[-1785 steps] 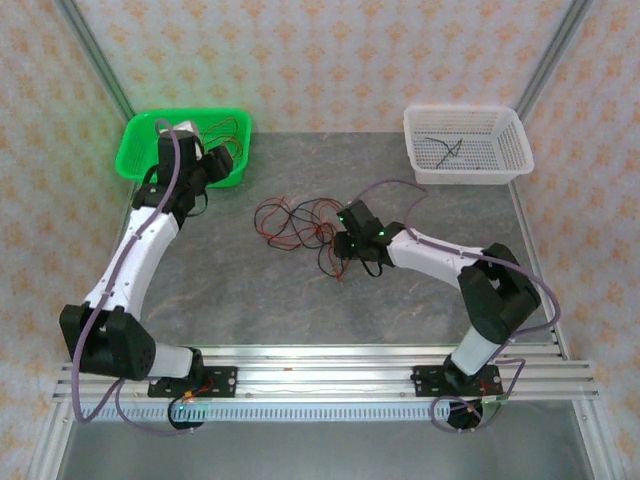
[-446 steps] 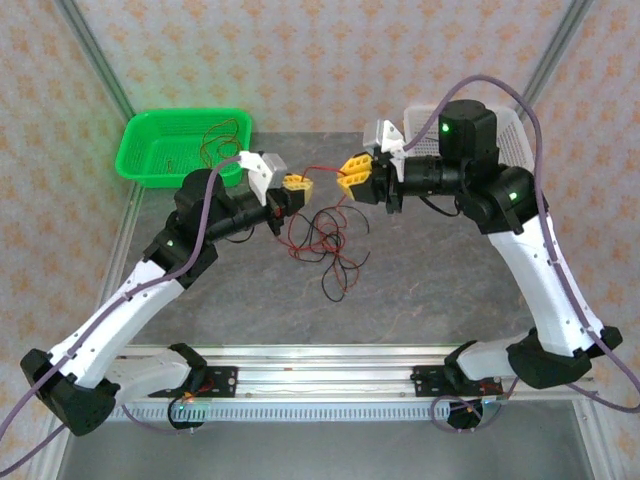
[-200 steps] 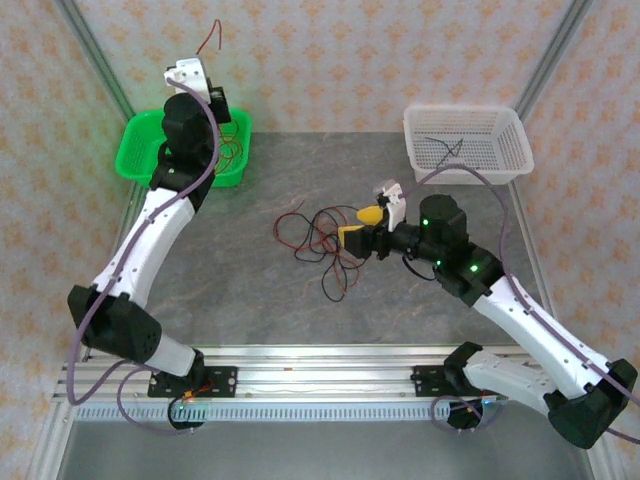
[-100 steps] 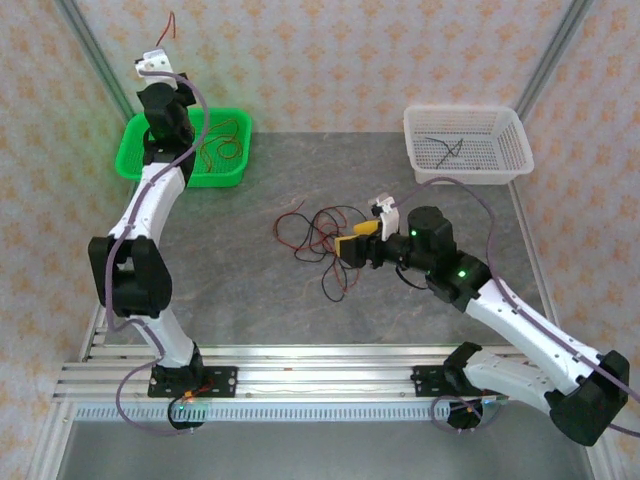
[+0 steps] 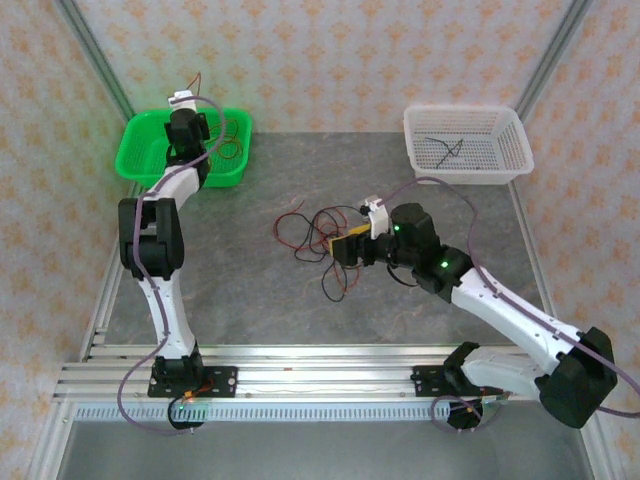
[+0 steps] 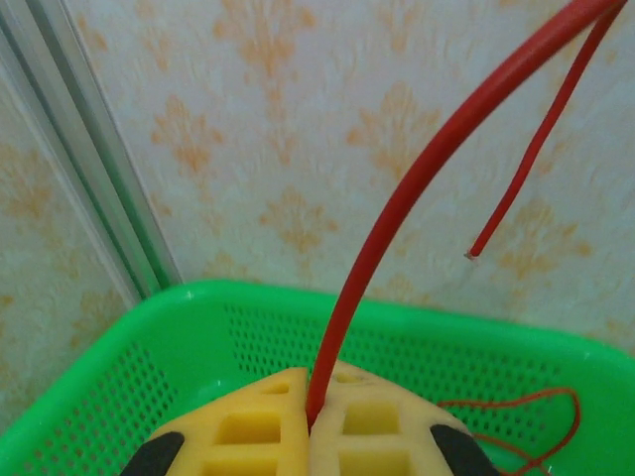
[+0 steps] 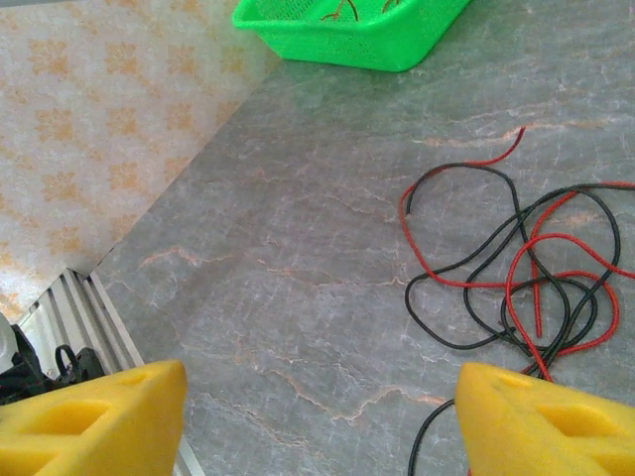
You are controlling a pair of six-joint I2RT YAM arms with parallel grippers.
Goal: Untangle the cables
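**Item 1.** Left gripper [image 6: 310, 434]. We record the jaws pressed together and pinching one red cable [image 6: 392, 228] in the seam between the yellow pads [image 6: 238, 428]. The cable rises from that seam and arcs up and to the right. Its free end hangs in the air above the jaws, touching nothing.

**Item 2.** Green basket [image 6: 119, 357]. It sits just beyond and below the closed jaws. A loop of red cable [image 6: 541, 412] lies inside it, to the right of the pads.

**Item 3.** Right gripper [image 7: 317, 421]. We record the jaws spread wide with nothing between them. Bare table [image 7: 298, 248] shows through the gap.

**Item 4.** Tangle of red and black cables [image 7: 516, 288]. It lies flat on the table, ahead of the open jaws and off towards the right finger, apart from both fingers. The strands cross one another several times, and one red end curls out at the far side.

**Item 5.** White basket [image 5: 465, 118]. In the top view it stands well beyond the right gripper, at the far edge of the table. It holds a black cable [image 5: 443, 150].
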